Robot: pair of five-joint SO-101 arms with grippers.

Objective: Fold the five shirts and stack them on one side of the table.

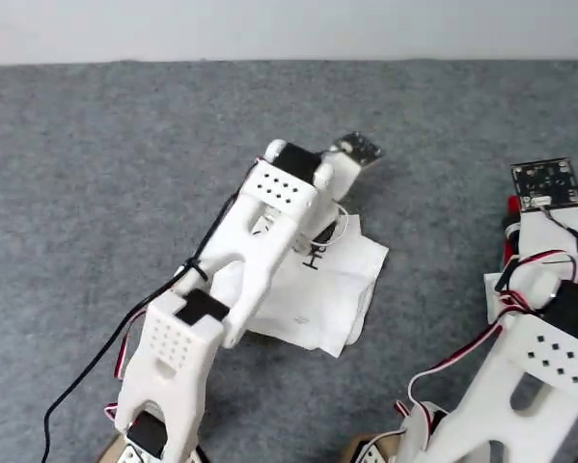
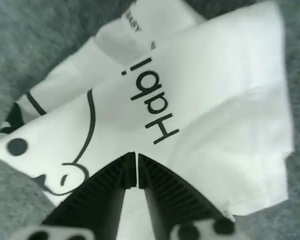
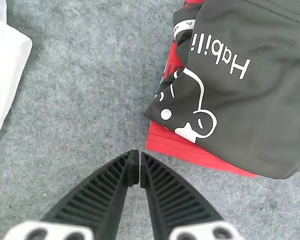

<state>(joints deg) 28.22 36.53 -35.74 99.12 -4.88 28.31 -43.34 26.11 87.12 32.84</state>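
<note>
From where I stand, the white shirt (image 1: 342, 289) lies in a loose, rumpled bundle near the middle of the grey surface (image 1: 96, 174), its layers uneven and one corner flaring out. The left claw (image 2: 135, 159) sits right over its printed face with the jaws brought together. I can't make out any cloth caught between them, so it looks closed on nothing. Off to the side, the right claw (image 3: 138, 159) is likewise closed and empty, poised above bare surface just beside the pile. There a black shirt (image 3: 250, 100) lies askew on top of a red shirt (image 3: 190, 145). I'd say the white one is partway through folding and not yet ready to join the pile. The trouble I'd expect comes from that loose bundle. If the left claw pinches only the top layer and lifts, the folds underneath would likely fall open. If it drags while bearing down, the cloth could bunch instead of creasing flat. The pile is a worry too, because the black shirt overhangs the red one crookedly. A nudge from the right claw so near its edge, or a sloppy white shirt dropped on top, might slide it off.
</note>
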